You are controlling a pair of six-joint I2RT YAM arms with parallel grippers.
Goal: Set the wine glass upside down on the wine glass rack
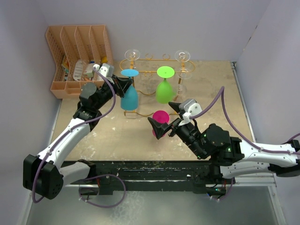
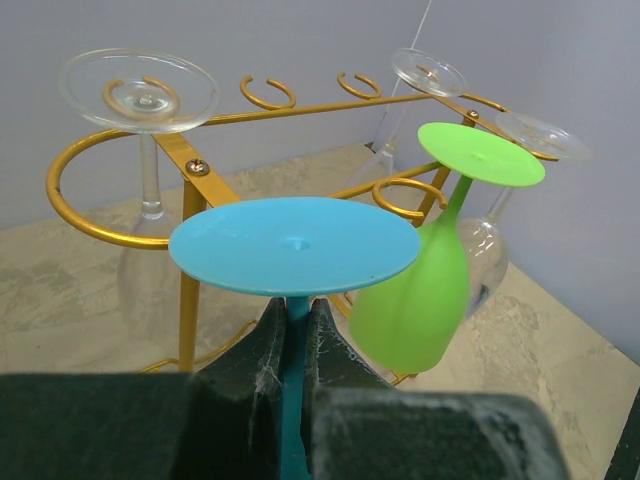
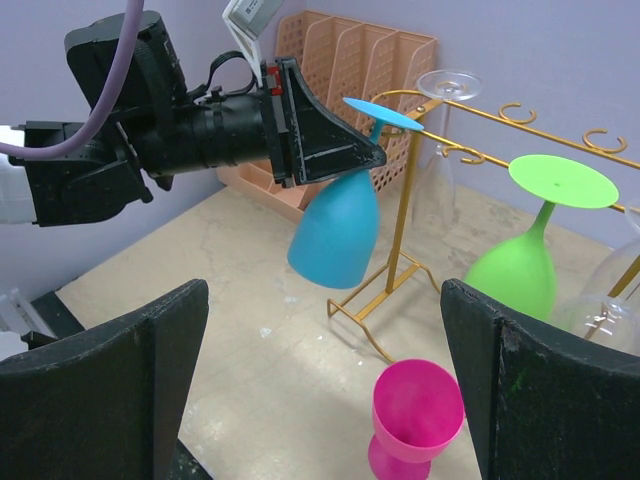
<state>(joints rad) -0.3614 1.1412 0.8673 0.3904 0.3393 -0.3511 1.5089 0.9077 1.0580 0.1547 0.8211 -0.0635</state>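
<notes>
Blue glass [image 2: 294,245] inverted, foot close by the rack's [image 2: 300,105] left post, not yet hung. Likely best: slide the stem sideways into a free loop, bowl plumb, clear of the green glass [image 2: 420,290]; release only once the foot rests. Left gripper [image 2: 293,320] pinched nearly closed on the stem. Right gripper [image 3: 325,340] spread wide, empty, over the upright pink glass [image 3: 415,410].

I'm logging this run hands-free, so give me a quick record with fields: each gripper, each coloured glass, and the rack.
left gripper: shut on the blue wine glass stem
blue wine glass: upside down, at the wine glass rack left end, not clearly hung
right gripper: open, near the pink glass, not holding it
pink glass: upright on the table
green glass: hanging upside down on rack
rack also holds: clear glasses
</notes>
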